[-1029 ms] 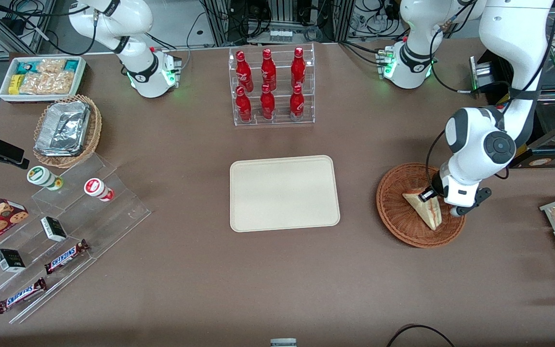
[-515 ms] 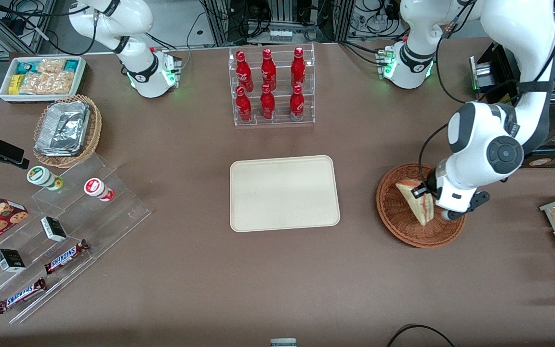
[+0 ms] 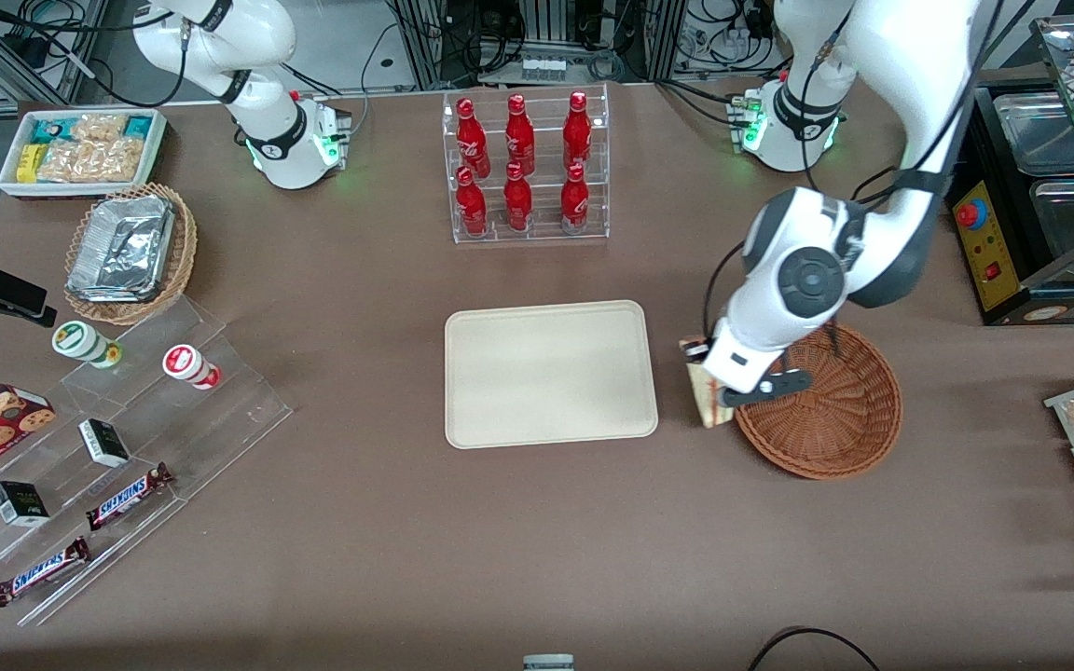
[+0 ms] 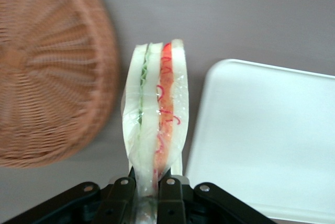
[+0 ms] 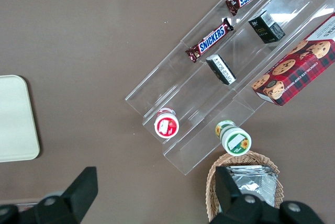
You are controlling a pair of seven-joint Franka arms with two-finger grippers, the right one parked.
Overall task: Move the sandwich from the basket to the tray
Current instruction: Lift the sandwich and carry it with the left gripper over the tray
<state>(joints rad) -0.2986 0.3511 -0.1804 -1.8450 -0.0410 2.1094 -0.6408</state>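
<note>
**Wicker basket emptied, sandwich hanging between basket and tray**

Wicker first: the reddish-brown basket (image 3: 821, 405) sat toward the working arm's end of the table with nothing in it that I could see. The sandwich (image 3: 707, 391) was out of it, held up in the air over the bare strip of tabletop between the basket and the tray (image 3: 551, 373). From the front it hung just beside the basket's rim, close to the tray's edge but not over it.

The gripper (image 4: 149, 190) was pinching the sandwich at one end, black fingers (image 4: 170, 192) pressed in on both bread faces through the clear wrap. In the wrist shot the wedge stuck straight out from the jaws, cut edge facing the camera, so you could see the green layer on one side and the red and orange on the other. The basket (image 4: 47, 72) was on one side of it and the tray (image 4: 267, 140) on the other, brown table (image 4: 220, 14) in between.

The tray was cream, flat and bare, sitting mid-table. Farther from the front camera stood a clear rack of red bottles (image 3: 523, 163). Toward the parked arm's end there were a lighter basket with foil containers (image 3: 127, 252), a white box of snacks (image 3: 80, 149) and clear steps with chocolate bars (image 3: 127, 494).
</note>
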